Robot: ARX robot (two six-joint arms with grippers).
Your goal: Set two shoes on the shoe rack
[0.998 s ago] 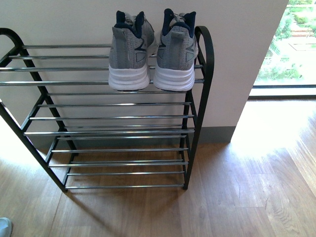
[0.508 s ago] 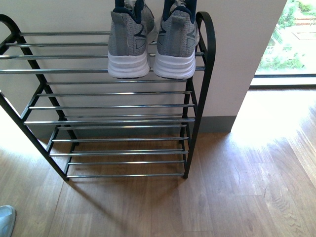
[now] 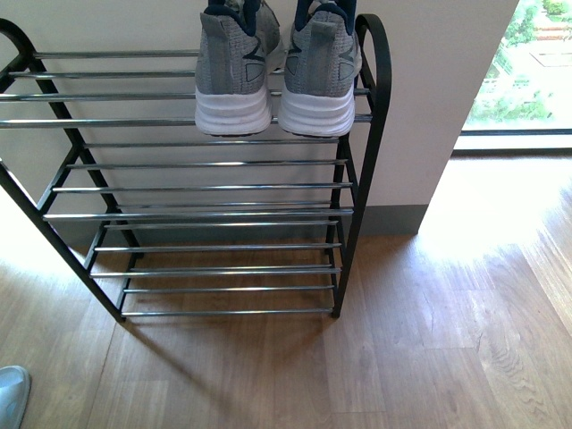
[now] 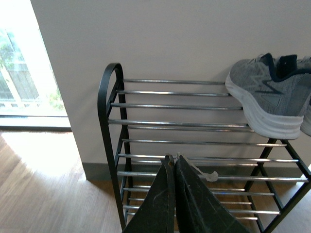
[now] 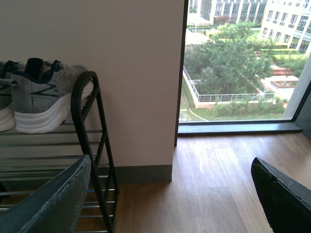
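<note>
Two grey knit shoes with thick white soles stand side by side, heels toward me, on the top tier of the shoe rack (image 3: 179, 214), at its right end: the left shoe (image 3: 234, 71) and the right shoe (image 3: 320, 76). The left wrist view shows one shoe (image 4: 265, 99) on the rack (image 4: 109, 121), with my left gripper (image 4: 174, 162) shut, empty, well below and away from it. My right gripper (image 5: 170, 194) hangs wide open over bare floor beside the rack's black end frame (image 5: 90, 126); a shoe (image 5: 43, 97) sits above. Neither gripper appears in the front view.
The rack stands against a pale wall (image 3: 429, 89) on a wooden floor (image 3: 429, 340). A floor-length window (image 5: 238, 63) lies right of the wall. A light-coloured shoe tip (image 3: 11, 393) pokes in at the front view's lower left corner. The rack's lower tiers hold nothing.
The rack and shoes have slid upward in the front view, so the camera has tilted or moved down slightly. The shoes have not shifted on the rack.
</note>
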